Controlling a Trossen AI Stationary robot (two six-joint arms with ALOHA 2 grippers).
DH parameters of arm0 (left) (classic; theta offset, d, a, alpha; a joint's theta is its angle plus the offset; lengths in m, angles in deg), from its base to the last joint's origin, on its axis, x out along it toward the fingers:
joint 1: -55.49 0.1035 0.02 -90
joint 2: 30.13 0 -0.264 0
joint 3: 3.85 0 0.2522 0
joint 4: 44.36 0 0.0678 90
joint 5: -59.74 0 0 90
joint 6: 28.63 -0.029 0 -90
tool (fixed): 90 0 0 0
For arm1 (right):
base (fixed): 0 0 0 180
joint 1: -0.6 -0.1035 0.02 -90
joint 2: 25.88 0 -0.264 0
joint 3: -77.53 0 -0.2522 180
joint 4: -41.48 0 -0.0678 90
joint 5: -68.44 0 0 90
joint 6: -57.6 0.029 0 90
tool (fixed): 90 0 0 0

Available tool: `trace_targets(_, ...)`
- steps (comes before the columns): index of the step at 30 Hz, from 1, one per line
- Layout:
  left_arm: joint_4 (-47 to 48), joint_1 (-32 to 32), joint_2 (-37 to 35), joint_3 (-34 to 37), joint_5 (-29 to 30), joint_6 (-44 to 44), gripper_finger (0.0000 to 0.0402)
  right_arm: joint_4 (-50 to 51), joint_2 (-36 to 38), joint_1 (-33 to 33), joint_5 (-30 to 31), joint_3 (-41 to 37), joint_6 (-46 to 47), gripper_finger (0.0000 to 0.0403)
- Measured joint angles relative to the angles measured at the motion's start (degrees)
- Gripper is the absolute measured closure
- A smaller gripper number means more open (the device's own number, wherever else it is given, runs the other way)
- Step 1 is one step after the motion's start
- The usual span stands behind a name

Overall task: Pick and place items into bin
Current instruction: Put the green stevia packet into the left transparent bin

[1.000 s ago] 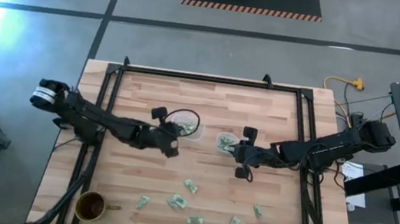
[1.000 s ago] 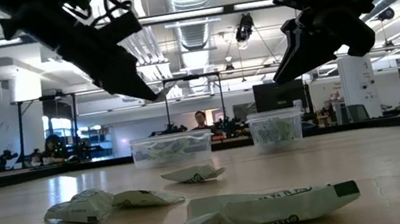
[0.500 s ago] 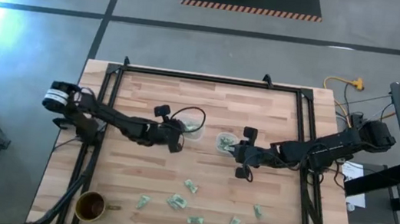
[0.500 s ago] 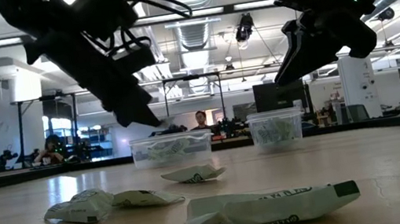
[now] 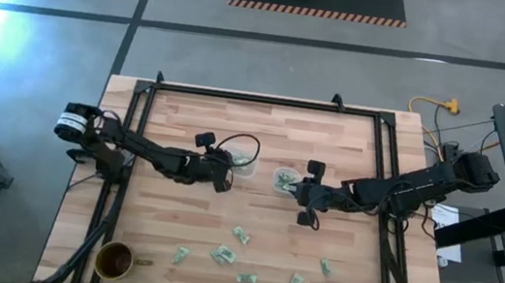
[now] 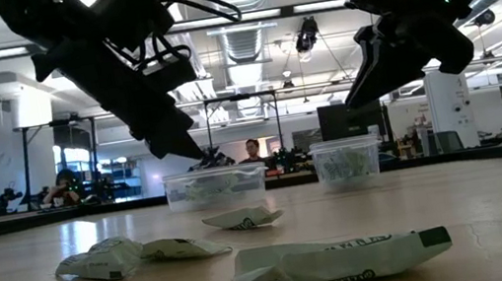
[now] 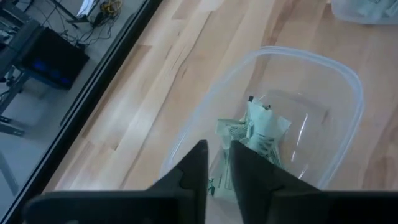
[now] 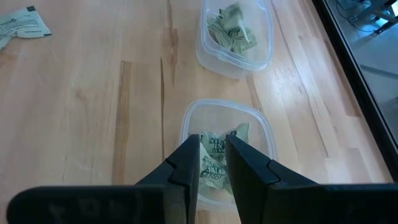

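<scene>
The left gripper (image 7: 216, 163) hangs over the left bin (image 7: 339, 93), fingers parted by only a sliver and nothing between them that I can see; a wrapped item (image 7: 261, 127) lies in the bin right below the tips. The right gripper (image 8: 211, 155) is poised the same way over the right bin (image 8: 261, 134), fingers a narrow gap apart and empty, green items (image 8: 214, 163) heaped in the tub under it.

From above, both grippers sit at the table's middle, the left gripper (image 5: 220, 172) at its bin (image 5: 242, 150) and the right gripper (image 5: 304, 200) beside its own (image 5: 285, 180). The loose items (image 5: 240, 235) lie toward the near edge, a scattered row, well apart from either gripper. Those at the left of the row (image 5: 181, 254) fall nearer the left arm, those at the right (image 5: 325, 266) nearer the right. Most lie at a slant. A brown cup (image 5: 115, 260) stands in the near left corner.
</scene>
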Motion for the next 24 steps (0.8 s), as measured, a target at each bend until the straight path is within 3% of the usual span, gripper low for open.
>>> trace_targets(8,0.09,-0.10,-0.03,0.00,-1.96,-0.52,0.0286,0.02,0.00,0.00,-0.01,-0.03,-0.01,0.0335)
trace_targets(13,0.22,-1.65,-0.37,0.00,-7.41,-2.95,0.0284,0.06,0.00,0.00,0.01,-0.03,0.01,0.0335)
trace_targets(24,-0.09,-9.60,-0.55,0.00,-9.35,-7.49,0.0284,0.07,0.00,0.00,0.01,-0.03,0.29,0.0335)
